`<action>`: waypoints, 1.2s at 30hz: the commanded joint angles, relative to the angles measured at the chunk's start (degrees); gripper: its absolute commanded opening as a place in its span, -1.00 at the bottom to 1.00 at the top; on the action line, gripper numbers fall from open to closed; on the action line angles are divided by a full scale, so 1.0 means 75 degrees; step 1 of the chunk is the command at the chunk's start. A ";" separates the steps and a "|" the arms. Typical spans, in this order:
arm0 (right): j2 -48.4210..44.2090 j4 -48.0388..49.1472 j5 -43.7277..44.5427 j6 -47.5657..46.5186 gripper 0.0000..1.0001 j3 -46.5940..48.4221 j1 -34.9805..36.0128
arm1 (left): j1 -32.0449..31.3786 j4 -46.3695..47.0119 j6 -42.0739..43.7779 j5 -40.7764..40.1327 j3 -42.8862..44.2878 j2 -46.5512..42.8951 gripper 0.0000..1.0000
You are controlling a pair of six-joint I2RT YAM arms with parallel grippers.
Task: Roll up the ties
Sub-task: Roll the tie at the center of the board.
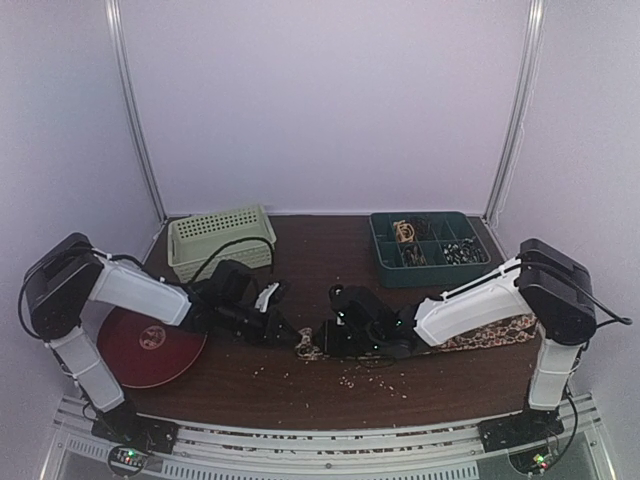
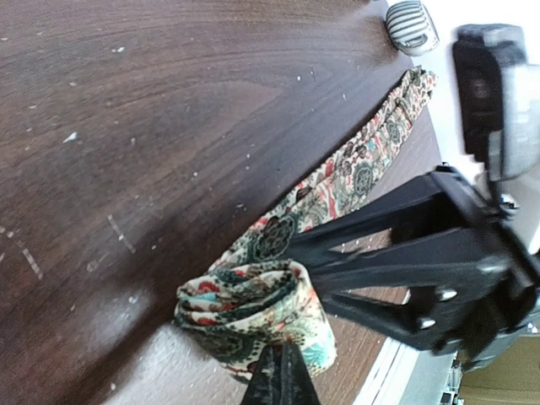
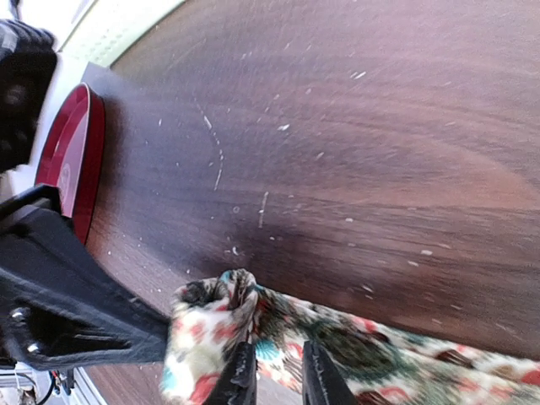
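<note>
From above, my right arm covered the middle of the tie, and both grippers hid most of its rolled end. My left gripper was cut off by the bottom edge of its own view, only the tips showing. My right gripper was cropped likewise; whether it pinched the cloth I couldn't tell. My left arm hid part of the plate. The contents of the tray were too small to name.

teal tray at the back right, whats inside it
The teal tray has compartments: tan loops in one, small dark and pale bits in others. Too small to identify. Floors beneath them are covered.
</note>
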 commanded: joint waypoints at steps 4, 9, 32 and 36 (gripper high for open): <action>-0.0762 0.0125 0.0617 0.0171 -0.44 -0.0448 -0.0098 | -0.0254 0.0165 0.0017 -0.0116 0.0479 0.0516 -1.00; -0.0722 0.0435 0.0225 0.0297 -0.32 -0.0504 -0.0089 | -0.0402 0.0277 0.0010 -0.0202 0.0695 0.0842 -1.00; 0.0016 0.0930 -0.0263 0.0440 -0.64 -0.0820 -0.0207 | -0.0304 -0.1091 0.5334 -0.2390 0.1145 -0.1162 -0.38; 0.0034 0.1157 -0.0378 0.0440 -0.64 -0.0867 -0.0214 | -0.0348 -0.0880 0.8150 -0.1843 0.0683 -0.1682 -0.20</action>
